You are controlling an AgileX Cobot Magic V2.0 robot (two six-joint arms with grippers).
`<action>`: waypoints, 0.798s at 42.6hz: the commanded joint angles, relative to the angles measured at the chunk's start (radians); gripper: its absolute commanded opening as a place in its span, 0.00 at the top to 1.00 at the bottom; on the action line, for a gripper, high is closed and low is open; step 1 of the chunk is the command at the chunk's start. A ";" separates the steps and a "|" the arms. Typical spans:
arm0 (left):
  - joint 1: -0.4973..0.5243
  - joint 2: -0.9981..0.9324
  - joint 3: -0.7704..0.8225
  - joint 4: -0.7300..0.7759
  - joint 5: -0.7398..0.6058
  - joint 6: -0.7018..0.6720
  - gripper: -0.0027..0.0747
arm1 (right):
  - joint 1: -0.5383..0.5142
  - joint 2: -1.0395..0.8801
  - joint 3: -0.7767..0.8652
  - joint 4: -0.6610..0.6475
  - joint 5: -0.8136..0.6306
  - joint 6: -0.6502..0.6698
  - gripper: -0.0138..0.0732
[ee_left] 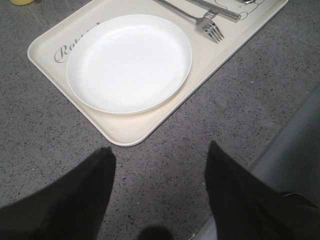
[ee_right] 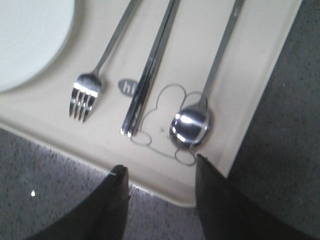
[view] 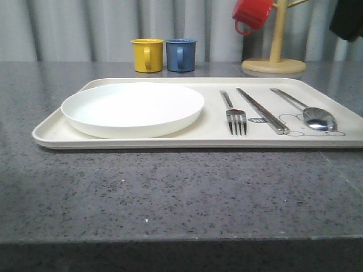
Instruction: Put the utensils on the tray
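The cream tray [view: 57,133] lies across the grey table. On its right half rest a silver fork [view: 235,116], a pair of chopsticks [view: 262,110] and a spoon [view: 317,118], side by side. In the right wrist view the fork [ee_right: 85,95], chopsticks [ee_right: 145,80] and spoon [ee_right: 191,125] lie on the tray [ee_right: 260,95] over a rabbit drawing. My right gripper [ee_right: 159,167] hangs open above the tray's near edge, empty. My left gripper [ee_left: 160,150] is open over bare table beside the tray [ee_left: 130,132], holding nothing.
A round white plate [view: 133,107] sits on the tray's left half. Behind the tray stand a yellow mug [view: 147,55] and a blue mug [view: 180,54]. A wooden mug tree [view: 275,56] at the back right carries a red mug [view: 252,14].
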 commanded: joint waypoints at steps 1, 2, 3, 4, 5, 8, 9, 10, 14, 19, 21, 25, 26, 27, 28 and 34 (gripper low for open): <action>-0.007 -0.002 -0.023 -0.007 -0.069 -0.010 0.45 | 0.019 -0.156 0.076 -0.027 -0.048 -0.017 0.44; -0.007 -0.002 -0.023 -0.007 -0.069 -0.010 0.45 | 0.019 -0.185 0.096 -0.027 -0.048 -0.017 0.44; -0.007 -0.002 -0.023 -0.007 -0.069 -0.010 0.45 | 0.019 -0.214 0.116 -0.027 -0.049 -0.017 0.44; -0.007 -0.002 -0.023 -0.007 -0.069 -0.010 0.45 | 0.019 -0.252 0.141 -0.027 -0.049 -0.017 0.44; -0.007 -0.002 -0.023 -0.007 -0.069 -0.010 0.45 | 0.019 -0.282 0.159 -0.027 -0.048 -0.017 0.44; -0.007 -0.002 -0.023 -0.007 -0.069 -0.010 0.45 | 0.019 -0.381 0.215 -0.027 -0.047 -0.017 0.44; -0.007 -0.002 -0.023 -0.007 -0.069 -0.010 0.45 | 0.019 -0.409 0.231 -0.027 -0.047 -0.017 0.44; -0.007 -0.002 -0.023 -0.007 -0.069 -0.010 0.45 | 0.019 -0.445 0.250 -0.027 -0.044 -0.017 0.44; -0.007 -0.002 -0.023 -0.007 -0.069 -0.010 0.45 | 0.019 -0.568 0.297 -0.027 -0.019 -0.017 0.44; -0.007 -0.002 -0.023 -0.007 -0.069 -0.010 0.45 | 0.019 -0.701 0.330 -0.024 0.010 -0.017 0.44; -0.007 -0.002 -0.023 -0.007 -0.072 -0.010 0.45 | 0.019 -0.740 0.333 -0.023 0.016 -0.017 0.44; -0.007 -0.002 -0.023 -0.007 -0.081 -0.010 0.45 | 0.018 -0.814 0.334 -0.019 0.020 -0.017 0.44; -0.007 -0.002 -0.023 -0.007 -0.084 -0.010 0.45 | 0.018 -0.826 0.334 -0.019 0.020 -0.016 0.44; -0.007 -0.002 -0.023 -0.007 -0.084 -0.010 0.45 | 0.018 -0.836 0.334 -0.019 0.019 -0.016 0.44; -0.007 -0.002 -0.023 -0.007 -0.084 -0.010 0.45 | 0.018 -0.849 0.334 -0.019 0.018 -0.016 0.44; -0.007 -0.002 -0.023 -0.007 -0.092 -0.010 0.45 | 0.018 -0.872 0.334 -0.019 0.011 -0.016 0.44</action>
